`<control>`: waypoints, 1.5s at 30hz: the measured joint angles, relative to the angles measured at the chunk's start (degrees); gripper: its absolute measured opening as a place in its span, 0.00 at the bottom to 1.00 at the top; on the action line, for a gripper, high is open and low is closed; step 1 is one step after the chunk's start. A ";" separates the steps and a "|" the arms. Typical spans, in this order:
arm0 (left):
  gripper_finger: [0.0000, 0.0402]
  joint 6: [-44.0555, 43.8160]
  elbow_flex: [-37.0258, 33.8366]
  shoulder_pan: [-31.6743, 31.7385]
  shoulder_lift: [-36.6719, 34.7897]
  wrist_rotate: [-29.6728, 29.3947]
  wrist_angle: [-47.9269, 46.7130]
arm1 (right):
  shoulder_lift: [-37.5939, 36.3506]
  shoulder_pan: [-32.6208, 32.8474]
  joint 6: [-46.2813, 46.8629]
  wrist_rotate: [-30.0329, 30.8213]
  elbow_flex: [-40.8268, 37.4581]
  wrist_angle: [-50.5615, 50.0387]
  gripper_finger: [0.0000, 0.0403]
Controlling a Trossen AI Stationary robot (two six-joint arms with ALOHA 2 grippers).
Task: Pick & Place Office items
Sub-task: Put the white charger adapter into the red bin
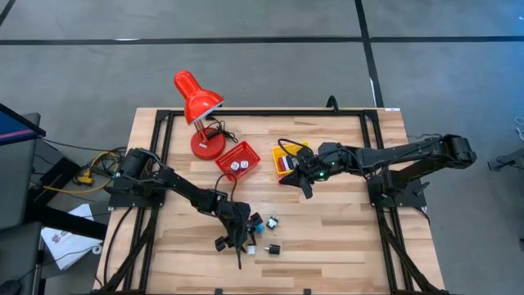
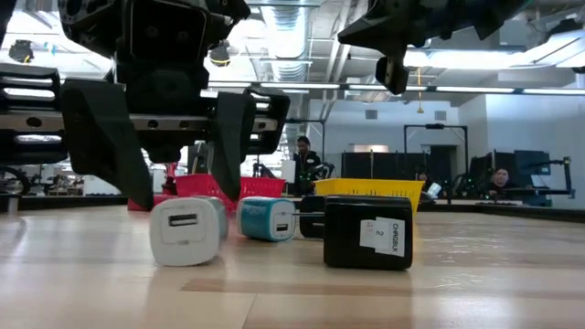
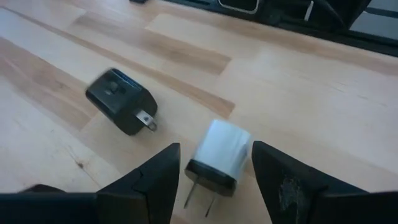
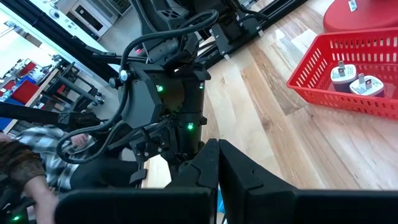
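Two white chargers (image 4: 351,79) already lay in the red basket (image 1: 238,159), and the yellow basket (image 1: 288,157) held something red and dark, too small to make out. Several pieces were left on the near table: a white charger (image 3: 217,154), two black chargers (image 3: 121,107) and a cyan charger (image 2: 268,218). The left gripper (image 3: 213,180) stood low with spread fingers on either side of the white one, not yet clamped. The right gripper (image 4: 217,168), fingers pressed together and empty, hovered beside the yellow basket.
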 joint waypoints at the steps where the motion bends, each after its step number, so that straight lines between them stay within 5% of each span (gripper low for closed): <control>1: 0.49 -0.02 0.02 0.02 0.11 -0.02 0.24 | 0.00 0.00 0.00 0.00 0.00 -0.01 0.00; 12: 0.48 -1.39 0.17 0.02 5.18 0.59 2.88 | 0.00 0.00 0.04 -0.01 -0.02 0.28 0.00; 20: 0.48 -10.42 0.02 -1.13 3.78 -0.51 4.49 | 0.00 0.15 1.51 -0.01 -0.02 0.25 0.00; 45: 0.40 -10.83 0.02 -3.18 5.28 -3.10 5.42 | 0.00 0.33 1.05 -0.03 -0.02 0.23 0.00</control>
